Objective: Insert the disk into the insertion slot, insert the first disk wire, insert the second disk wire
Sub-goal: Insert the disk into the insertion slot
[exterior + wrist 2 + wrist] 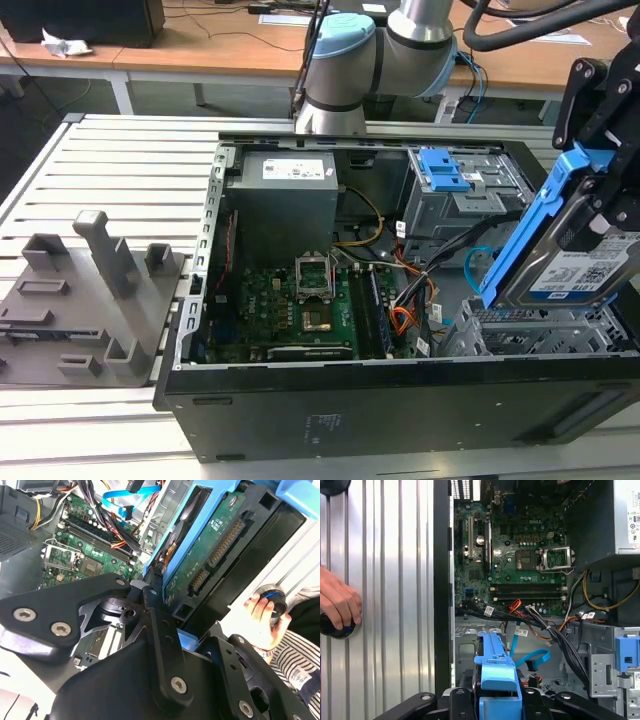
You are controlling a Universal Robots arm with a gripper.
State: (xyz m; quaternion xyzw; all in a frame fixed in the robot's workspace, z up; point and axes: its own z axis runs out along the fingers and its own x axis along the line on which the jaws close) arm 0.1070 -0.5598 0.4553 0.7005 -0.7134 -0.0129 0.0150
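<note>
End effector: the black end effector [598,165] is clamped on the upper end of the blue-framed flat silver disk [570,265], over the end of the open black computer case [350,400] on the exterior view's right.

Disk: it hangs from the end effector, tilted, label face toward the exterior camera. In the second wrist view you see its green circuit-board underside [210,555] slanting away from the black fingers [160,630]. Its lower edge sits right at the top of the silver perforated sheet-metal insertion slot [530,335]; you cannot tell whether the two touch. The disk is not yet in a bay.

Wires: the thin red, orange and black first disk wire [402,322] lies loose inside the case, between the green motherboard [290,300] and the insertion slot. The slim light-blue second disk wire [472,265] loops just beside the disk, on the exterior view's left of it.

Other: a person's hand [337,602] rests on a dark round knob [335,626] on the grey slatted metal counter [120,160], outside the case wall
</note>
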